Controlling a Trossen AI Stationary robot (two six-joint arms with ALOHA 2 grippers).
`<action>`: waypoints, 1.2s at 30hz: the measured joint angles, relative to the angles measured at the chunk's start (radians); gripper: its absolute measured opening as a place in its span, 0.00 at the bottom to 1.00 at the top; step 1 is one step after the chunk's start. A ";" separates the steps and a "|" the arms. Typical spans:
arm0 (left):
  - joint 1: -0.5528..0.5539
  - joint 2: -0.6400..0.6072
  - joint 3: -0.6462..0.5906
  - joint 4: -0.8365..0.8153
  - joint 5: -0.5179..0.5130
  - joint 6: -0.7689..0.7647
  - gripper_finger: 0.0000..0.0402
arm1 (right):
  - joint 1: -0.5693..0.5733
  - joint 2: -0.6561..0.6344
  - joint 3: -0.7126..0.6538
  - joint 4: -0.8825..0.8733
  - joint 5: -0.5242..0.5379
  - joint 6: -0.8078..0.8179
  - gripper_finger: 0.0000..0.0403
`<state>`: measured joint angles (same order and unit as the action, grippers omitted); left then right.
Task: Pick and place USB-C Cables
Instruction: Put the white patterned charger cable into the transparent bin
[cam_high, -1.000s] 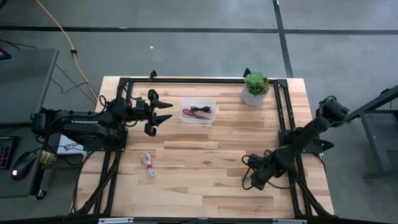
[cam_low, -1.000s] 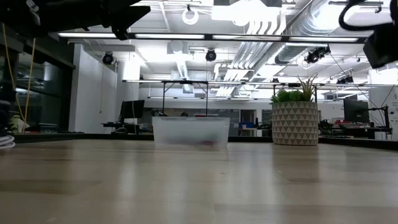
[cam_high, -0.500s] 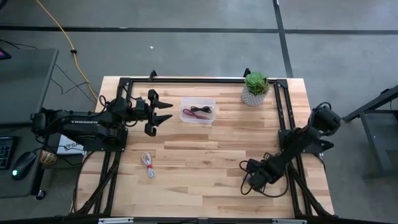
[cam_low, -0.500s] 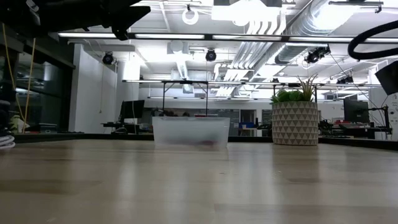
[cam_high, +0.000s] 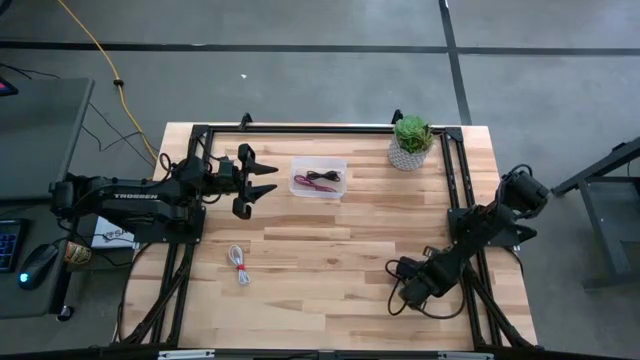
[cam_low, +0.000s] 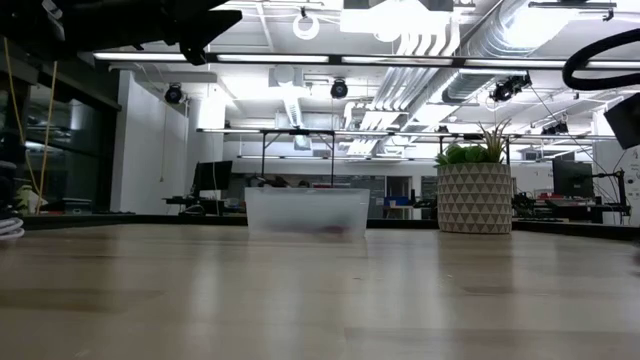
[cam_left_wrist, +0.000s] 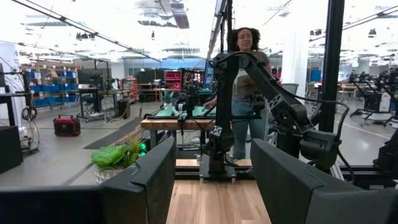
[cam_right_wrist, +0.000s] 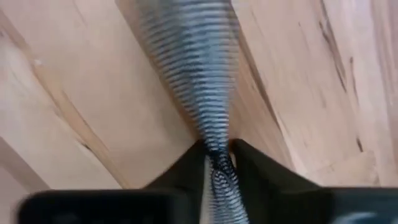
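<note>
My right gripper (cam_high: 401, 296) is down at the table's near right, shut on the grey braided USB-C cable (cam_right_wrist: 193, 50), which runs away from the fingers over the wood. The gripper hides the cable in the high view. My left gripper (cam_high: 268, 178) is open and empty, hovering just left of a clear container (cam_high: 318, 178) at the far middle. The dark red cable (cam_high: 306, 182) and the black cable (cam_high: 326, 177) lie inside the container. The white-and-red cable bundle (cam_high: 238, 264) lies flat on the table near the left. My right gripper pinches the grey cable (cam_right_wrist: 216, 159) between its two fingertips, coming down at it from above. The cable runs lengthwise out from between the fingers. Whether it is lifted off the wood I cannot tell.
A potted plant (cam_high: 411, 140) in a white patterned pot stands at the far right corner. Black frame rails (cam_high: 452, 180) run along the table's left, right and far sides. A person (cam_left_wrist: 247, 68) stands beyond the table's right side.
My right arm has folded lower, and its gripper has gone down a little toward the table's near edge over the grey cable. It has kept still for the last half second.
</note>
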<state>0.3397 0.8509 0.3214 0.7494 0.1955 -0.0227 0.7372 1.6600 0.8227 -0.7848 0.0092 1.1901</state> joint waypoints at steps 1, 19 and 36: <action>0.000 0.000 0.000 0.000 0.000 0.000 0.47 | 0.000 0.000 0.000 0.000 0.001 -0.004 0.13; 0.000 0.000 0.000 -0.001 0.000 0.000 0.47 | -0.139 0.021 0.358 -0.072 0.499 -0.507 0.01; 0.000 0.000 0.000 0.003 0.000 -0.037 0.47 | -0.781 0.330 0.895 -0.029 0.584 -1.350 0.01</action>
<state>0.3395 0.8509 0.3214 0.7525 0.1959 -0.0597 -0.0439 1.9896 1.7179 -0.8134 0.5928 -0.1597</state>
